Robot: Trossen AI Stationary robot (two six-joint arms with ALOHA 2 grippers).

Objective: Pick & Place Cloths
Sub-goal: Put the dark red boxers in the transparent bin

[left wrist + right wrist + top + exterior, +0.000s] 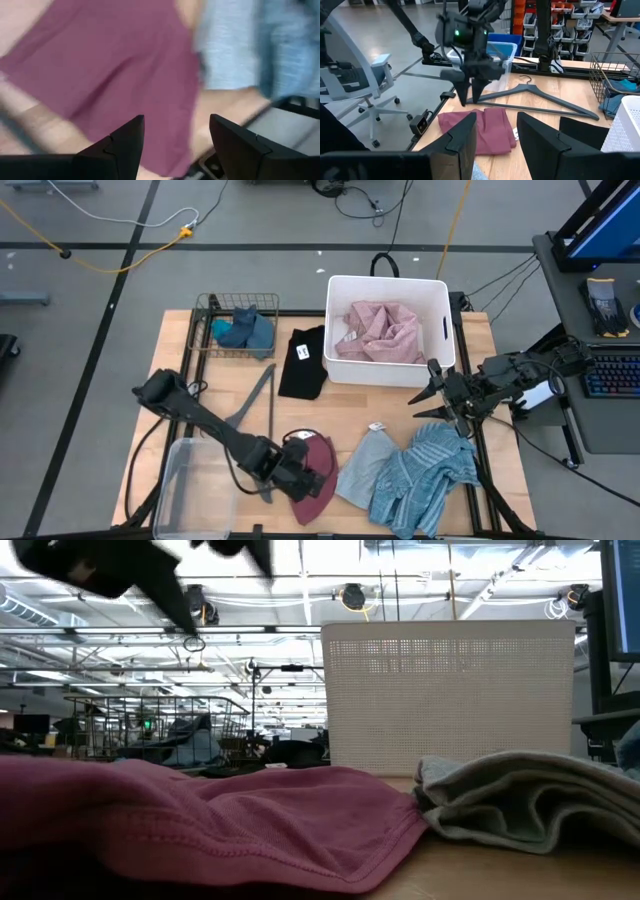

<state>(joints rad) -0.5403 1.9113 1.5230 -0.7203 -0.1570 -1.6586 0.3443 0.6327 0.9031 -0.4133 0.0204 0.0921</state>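
Both grippers open on my end: left gripper (312,467) hanging just over the maroon cloth (318,476) at the table's front edge, right gripper (428,392) beside the white bin (345,286).

Maroon cloth (125,70) smeared by blur in left wrist view, pale grey-blue cloth (530,795) cut off at low view's edge — folds indistinct

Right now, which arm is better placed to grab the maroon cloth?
Left. The left gripper hangs open directly above the maroon fabric cloth. The right gripper, also open, sits across the table beside the white plastic basket.
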